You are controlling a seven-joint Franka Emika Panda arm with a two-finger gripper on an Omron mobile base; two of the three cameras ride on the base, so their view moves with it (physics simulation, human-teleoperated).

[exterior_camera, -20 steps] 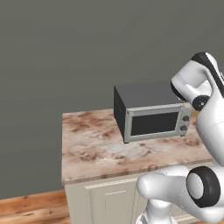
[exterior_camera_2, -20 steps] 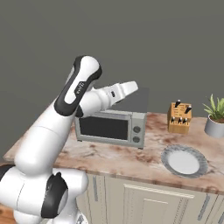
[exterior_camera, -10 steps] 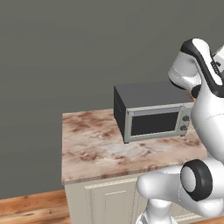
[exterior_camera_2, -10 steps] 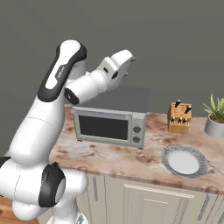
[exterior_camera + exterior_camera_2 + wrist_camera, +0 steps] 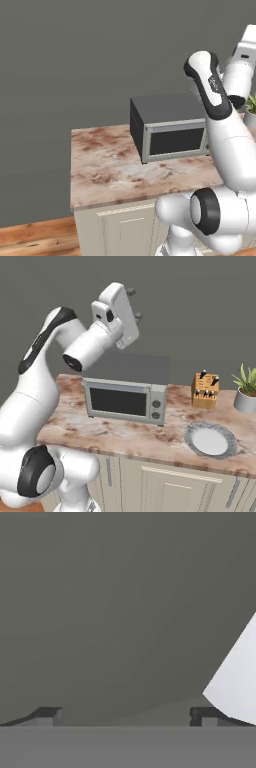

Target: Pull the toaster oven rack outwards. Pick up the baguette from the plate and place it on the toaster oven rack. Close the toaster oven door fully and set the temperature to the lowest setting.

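Note:
The toaster oven (image 5: 170, 127) (image 5: 127, 391) stands at the back of the marble counter. Its door (image 5: 119, 401) is shut, with the knobs (image 5: 156, 409) in a column at its right. The rack is hidden behind the dark glass. The plate (image 5: 190, 437) lies right of the oven and looks bare; the baguette is out of view. My gripper (image 5: 135, 304) is raised high above the oven, pointing at the grey wall. It is open, with nothing between its fingertips (image 5: 50, 714), and its midpoint (image 5: 127, 717) faces only wall.
A wooden knife block (image 5: 205, 391) stands right of the oven, and a potted plant (image 5: 246, 398) (image 5: 250, 107) beyond it. The counter (image 5: 110, 165) has bare marble left of and in front of the oven. My own arm (image 5: 220, 125) rises beside the oven's right end.
The arm has swung upward. The gripper rose from level with the oven's top to well above it and turned to face the wall. Oven and plate have not moved.

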